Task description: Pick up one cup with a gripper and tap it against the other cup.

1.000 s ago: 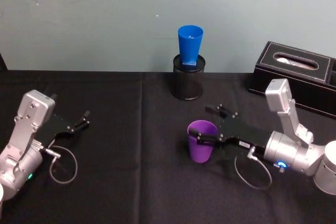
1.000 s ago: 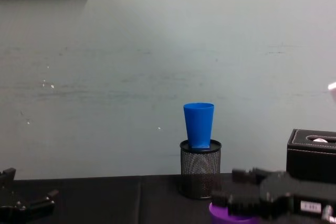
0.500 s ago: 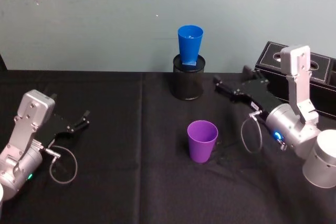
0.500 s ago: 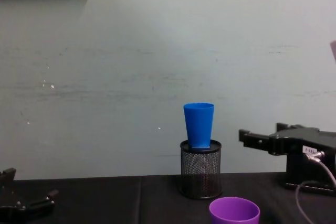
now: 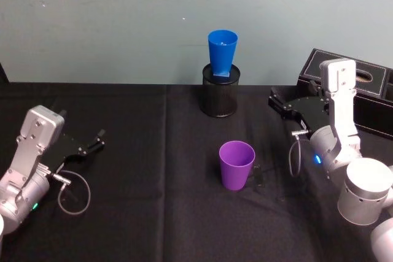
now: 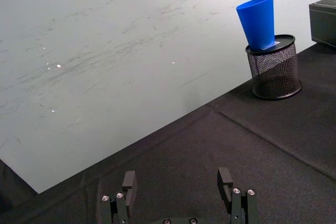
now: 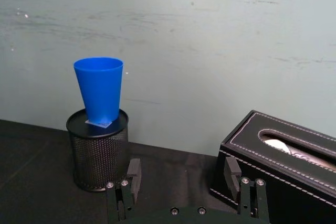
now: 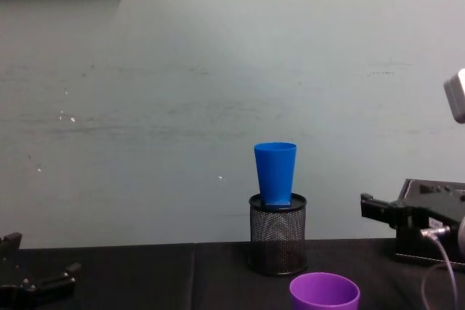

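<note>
Purple cup [image 5: 237,164] upright, well apart from open right pincer [image 5: 274,104].

The purple cup [image 5: 236,164] stands upright, mouth up, on the black counter [image 5: 159,200] just below the frame's centre, free of any grip. The blue cup [image 5: 221,53] sits upright atop the black mesh holder [image 5: 219,97], above centre and well apart from the purple one.

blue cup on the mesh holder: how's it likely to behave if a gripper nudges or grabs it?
The blue cup stands narrow end down on the black mesh holder, so a nudge would probably tip it off. It looks like thin, empty plastic: likely light and somewhat squeezable. Its smooth taper may slip through the fingers.
</note>
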`<state>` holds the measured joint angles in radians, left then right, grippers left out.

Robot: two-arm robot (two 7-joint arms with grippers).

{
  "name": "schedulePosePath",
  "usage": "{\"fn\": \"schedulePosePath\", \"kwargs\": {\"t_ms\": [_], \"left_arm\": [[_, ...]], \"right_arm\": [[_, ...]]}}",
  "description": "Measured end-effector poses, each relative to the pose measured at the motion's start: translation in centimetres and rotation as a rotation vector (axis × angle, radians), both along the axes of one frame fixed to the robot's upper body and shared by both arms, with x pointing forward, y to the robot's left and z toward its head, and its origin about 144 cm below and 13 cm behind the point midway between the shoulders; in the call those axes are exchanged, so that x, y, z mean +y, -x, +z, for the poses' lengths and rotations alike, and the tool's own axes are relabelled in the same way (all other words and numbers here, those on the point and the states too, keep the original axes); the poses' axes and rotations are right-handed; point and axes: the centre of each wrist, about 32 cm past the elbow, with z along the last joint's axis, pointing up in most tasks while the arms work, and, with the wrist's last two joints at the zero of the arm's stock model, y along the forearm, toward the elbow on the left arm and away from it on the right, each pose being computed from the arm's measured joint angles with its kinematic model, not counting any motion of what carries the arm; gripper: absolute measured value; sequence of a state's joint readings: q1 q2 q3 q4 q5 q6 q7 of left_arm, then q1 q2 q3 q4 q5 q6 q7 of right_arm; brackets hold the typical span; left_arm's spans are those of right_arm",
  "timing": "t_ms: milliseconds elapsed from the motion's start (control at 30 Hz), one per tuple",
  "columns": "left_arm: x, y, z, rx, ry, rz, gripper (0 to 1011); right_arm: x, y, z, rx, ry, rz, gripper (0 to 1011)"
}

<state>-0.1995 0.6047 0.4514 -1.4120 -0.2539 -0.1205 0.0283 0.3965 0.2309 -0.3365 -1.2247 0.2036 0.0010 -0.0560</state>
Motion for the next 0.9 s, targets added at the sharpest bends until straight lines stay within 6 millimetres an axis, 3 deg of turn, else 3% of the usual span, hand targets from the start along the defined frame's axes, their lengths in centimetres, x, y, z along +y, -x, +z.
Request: {"fn": "schedulePosePath", "kwargs": {"t_ms": [900], "left_arm": [[0.00, 0.00, 0.00, 0.000, 0.000, 0.000, 1012]], "right_arm": [[-0.01, -0.02, -0.02, -0.004, 0.001, 0.007, 1003]]}}
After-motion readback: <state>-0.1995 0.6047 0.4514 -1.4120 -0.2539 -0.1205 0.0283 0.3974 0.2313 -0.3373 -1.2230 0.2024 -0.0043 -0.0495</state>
